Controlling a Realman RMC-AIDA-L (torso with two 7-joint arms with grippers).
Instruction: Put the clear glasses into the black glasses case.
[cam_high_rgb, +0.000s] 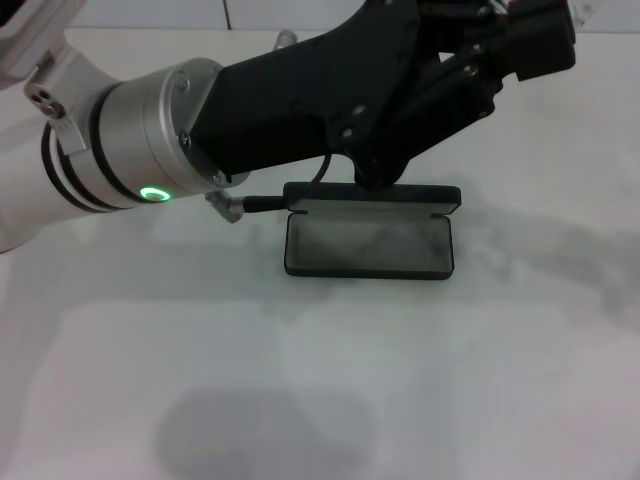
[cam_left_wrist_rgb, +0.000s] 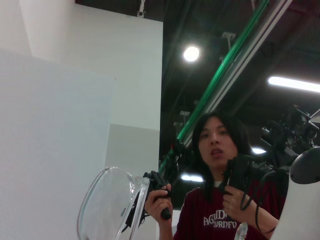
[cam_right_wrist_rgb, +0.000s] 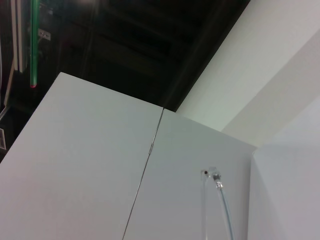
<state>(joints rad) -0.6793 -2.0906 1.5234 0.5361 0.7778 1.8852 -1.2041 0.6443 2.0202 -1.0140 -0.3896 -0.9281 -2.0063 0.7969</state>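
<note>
Left gripper (cam_high_rgb: 500, 50) hung above and behind the open black glasses case (cam_high_rgb: 366, 272), whose length ran left-right, grasp state indeterminable, clear glasses (cam_left_wrist_rgb: 107, 205) close beside its wrist; right gripper unseen.

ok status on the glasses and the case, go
left end effector high over the back edge of the open black glasses case. clear glasses: a lens shows close to the left wrist camera; seated in case, cannot tell. right end effector not seen.
</note>
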